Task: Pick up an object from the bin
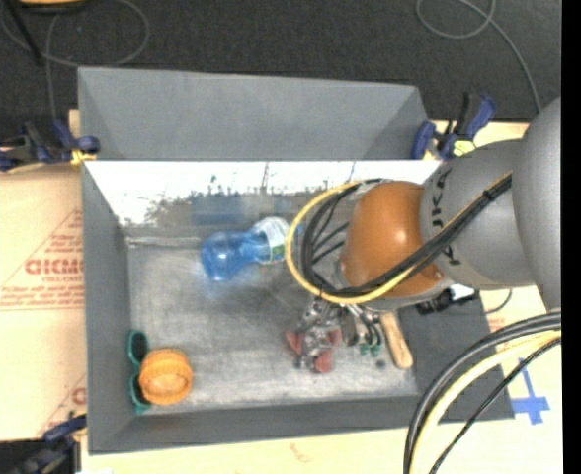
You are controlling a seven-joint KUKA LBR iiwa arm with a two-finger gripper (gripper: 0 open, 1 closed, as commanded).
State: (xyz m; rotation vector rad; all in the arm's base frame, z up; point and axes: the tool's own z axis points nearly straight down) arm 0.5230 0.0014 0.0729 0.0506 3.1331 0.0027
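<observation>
The gripper [317, 339], open or closed I cannot tell, sits lower right of the translucent blue plastic bottle [233, 252], among small reddish pieces [319, 361], a pale wooden stick [399, 342] alongside.

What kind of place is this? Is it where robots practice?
Probably a robot lab: a robot arm reaches into a grey metal bin holding a blue bottle and other small things, and loose cables lie outside it.

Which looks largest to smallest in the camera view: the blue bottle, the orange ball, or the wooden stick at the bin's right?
1. blue bottle, lying near the back wall.
2. orange ball, front left corner.
3. wooden stick, but its upper end is covered, so its place below the ball is unsure.
</observation>
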